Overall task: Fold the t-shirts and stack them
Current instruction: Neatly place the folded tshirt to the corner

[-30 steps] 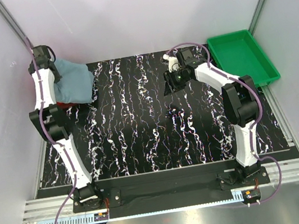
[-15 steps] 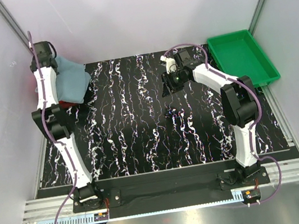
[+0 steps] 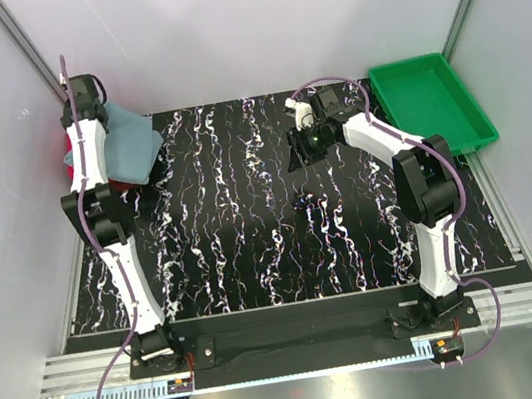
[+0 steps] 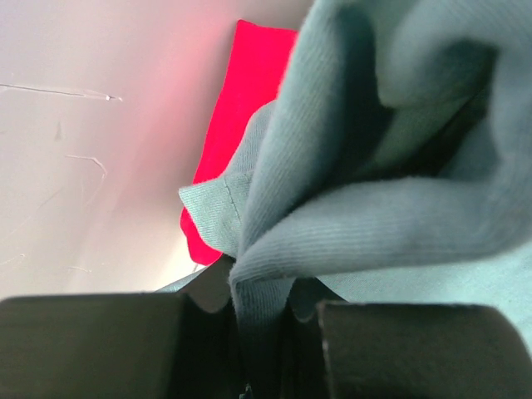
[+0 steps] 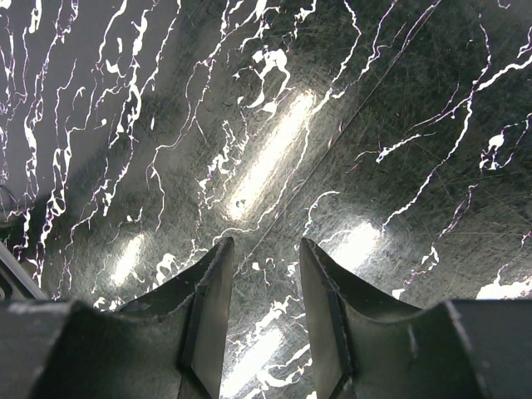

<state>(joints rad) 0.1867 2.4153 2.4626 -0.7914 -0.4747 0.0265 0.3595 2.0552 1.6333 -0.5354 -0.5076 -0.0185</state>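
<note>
Left gripper (image 4: 259, 320) is clenched on a bunched fold of the grey-blue shirt (image 4: 391, 166). Its wrist view shows the cloth pinched between the dark fingers (image 4: 391, 349) and spilling away from them in thick creases. From above, that shirt sits at the far left corner of the mat (image 3: 249, 222), with the arm reaching up along the mat's left edge to hold the shirt's far side. A red shirt (image 4: 241, 108) lies beneath it. It shows past the grey-blue hem in the wrist view, and as a thin sliver at the bundle's near edge from above.

Right gripper (image 5: 264, 274) is released, its jaws apart with nothing between them. It hovers low over bare mat, right of the mat's centre and well apart from the shirts. Green tray (image 3: 427, 98) sits off the mat's far right corner and plays no part here.

The step in hand looks like settling the folded grey-blue shirt on top of the red one. To do it well, the held edge should probably come down until the cloth rests flat and square over the red shirt before the fingers let go. Letting go while the fold is lifted risks it springing open or sliding off the mat's left edge. A straight retreat along the fold, not across it, would avoid dragging the top layer askew.
</note>
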